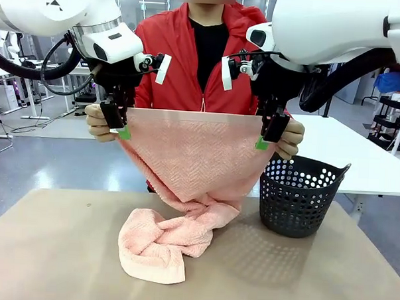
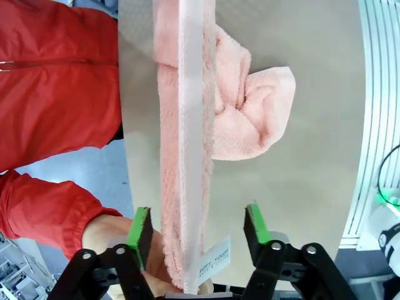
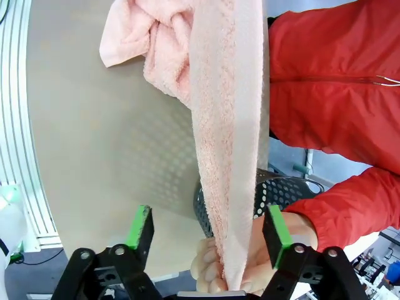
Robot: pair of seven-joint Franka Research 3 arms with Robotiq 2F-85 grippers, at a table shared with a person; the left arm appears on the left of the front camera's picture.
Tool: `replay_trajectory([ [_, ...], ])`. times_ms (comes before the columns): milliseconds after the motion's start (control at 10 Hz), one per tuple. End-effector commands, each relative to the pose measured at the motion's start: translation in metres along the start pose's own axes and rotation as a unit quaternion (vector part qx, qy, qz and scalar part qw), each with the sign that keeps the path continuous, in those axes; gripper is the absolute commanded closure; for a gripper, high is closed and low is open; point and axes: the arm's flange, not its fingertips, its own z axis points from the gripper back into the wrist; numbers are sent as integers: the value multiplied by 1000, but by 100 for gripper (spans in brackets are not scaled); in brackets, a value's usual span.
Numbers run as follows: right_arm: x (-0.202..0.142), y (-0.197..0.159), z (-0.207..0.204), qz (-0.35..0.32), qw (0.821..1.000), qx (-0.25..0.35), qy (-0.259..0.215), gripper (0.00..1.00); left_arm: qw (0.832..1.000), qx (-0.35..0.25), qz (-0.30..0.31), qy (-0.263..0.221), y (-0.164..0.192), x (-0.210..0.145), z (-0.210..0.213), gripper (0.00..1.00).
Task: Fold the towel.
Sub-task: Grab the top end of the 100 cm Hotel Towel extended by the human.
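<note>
The person holds the salmon-pink towel (image 1: pixel 189 163) stretched up by its two top corners, while its lower part lies bunched on the table. My left gripper (image 1: pixel 119 123) stands at the left corner, beside the person's hand (image 1: pixel 98 122). In the left wrist view the left gripper (image 2: pixel 197 228) is open, with the towel's edge (image 2: pixel 184 187) hanging between its pads, apart from them. My right gripper (image 1: pixel 267 136) is at the right corner by the other hand (image 1: pixel 291 137). The right gripper (image 3: pixel 209 228) is also open astride the towel (image 3: pixel 228 156).
A black perforated basket (image 1: pixel 297 201) stands on the tan table (image 1: pixel 63 250) at the right, close under the right gripper. The person in a red jacket (image 1: pixel 171 49) stands directly behind the towel. A white label (image 2: pixel 215 259) hangs at the towel corner.
</note>
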Motion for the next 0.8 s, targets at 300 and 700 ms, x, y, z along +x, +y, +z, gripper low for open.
replay_trajectory([
  [300, -4, -2, -2, -7, 1000, -6, 6, 86, 1000, 1, -8, -11, -2, -2, 2, 100],
  [700, -5, 1, 1, -8, 1000, -10, 8, 100, 1000, -2, -11, -9, -4, -3, 2, 100],
])
